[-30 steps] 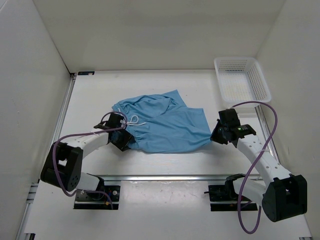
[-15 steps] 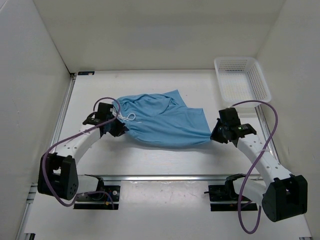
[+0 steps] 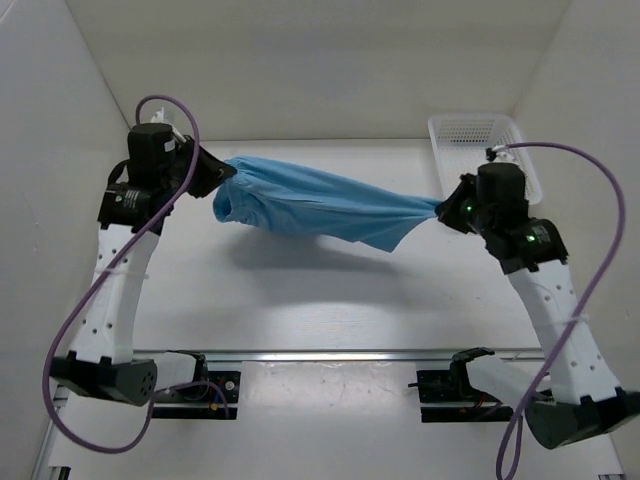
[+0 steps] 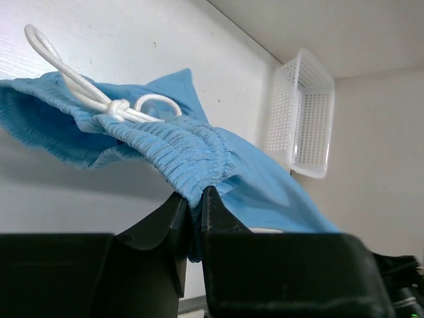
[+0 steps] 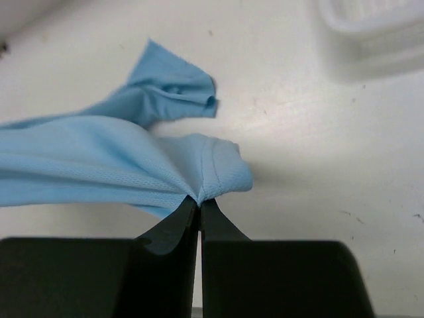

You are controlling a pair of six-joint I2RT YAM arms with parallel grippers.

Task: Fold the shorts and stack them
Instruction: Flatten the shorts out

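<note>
Both arms rose: the left claw [image 3: 218, 180] went to the upper left, the right claw [image 3: 447, 208] upward, and the shorts [image 3: 310, 205] lifted off the table [image 3: 300, 300], stretched between them.

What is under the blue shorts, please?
Only table with their shadow shows under the shorts, held up by the left tool and right tool. The cloth covers a strip.

Top external: high, behind the arm bases, looks down and forward, wide, whole table [image 3: 300, 310] in frame. Left wrist: very close behind left gripper [image 4: 196, 195], low angle, faces across toward basket [image 4: 298, 112]. Right wrist: close behind right gripper [image 5: 199, 202], tilted down at the tabletop; blurred white shape top right is probably the basket. All three share the shorts [image 3: 320, 205].
</note>
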